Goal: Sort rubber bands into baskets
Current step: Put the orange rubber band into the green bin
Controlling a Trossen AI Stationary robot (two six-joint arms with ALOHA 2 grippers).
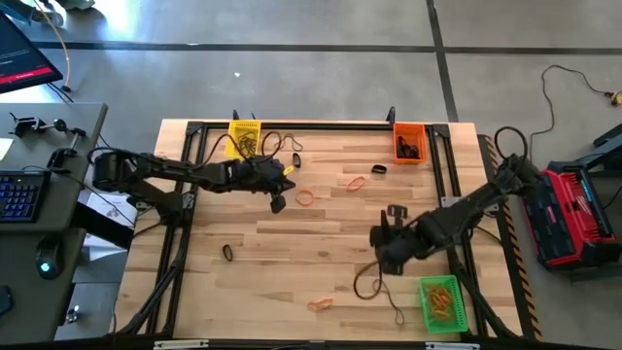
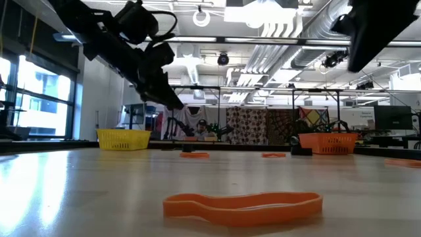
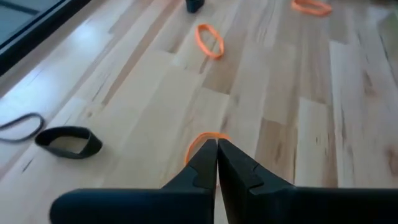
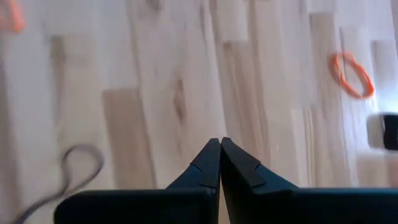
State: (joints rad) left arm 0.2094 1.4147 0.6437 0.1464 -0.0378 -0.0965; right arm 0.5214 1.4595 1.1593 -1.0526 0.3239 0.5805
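Both grippers are closed on little or nothing while bands lie scattered.

High view: left gripper [image 1: 279, 202] is hanging beside an orange band [image 1: 305, 198], baskets at the table edges. Left wrist view: pressed-together fingertips [image 3: 208, 152] are hiding an orange loop [image 3: 200, 142]; it may slip free. Right wrist view: jaws are shut, seemingly empty, risking a wasted lift.

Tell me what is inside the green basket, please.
The green basket, at the table's near right corner, holds a heap of thin orange rubber bands. Its floor is mostly covered by them, so anything lying under the heap cannot be seen.
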